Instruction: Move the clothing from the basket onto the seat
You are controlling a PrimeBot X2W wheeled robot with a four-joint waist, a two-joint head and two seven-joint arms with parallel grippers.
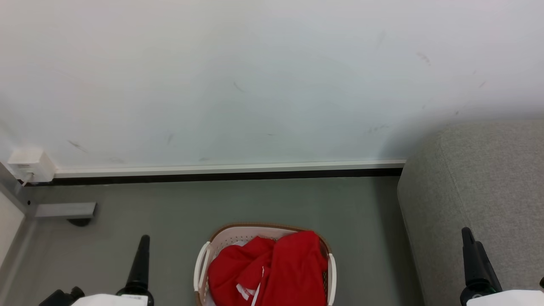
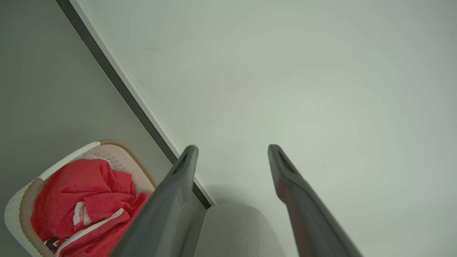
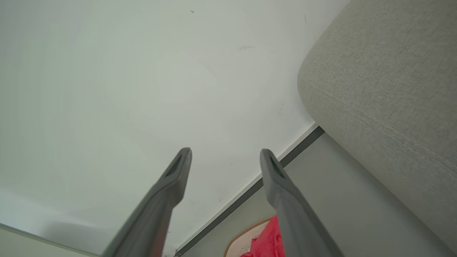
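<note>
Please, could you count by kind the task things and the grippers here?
Bright red jersey clothing, one heap: 1
Oval white perforated plastic basket, brown rim: 1
Large grey fabric sofa: 1
Dark two-finger grippers, left gripper and right gripper: 2
Total: 5

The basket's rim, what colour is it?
Brown, on a white basket, clearest in the left wrist view.
</note>
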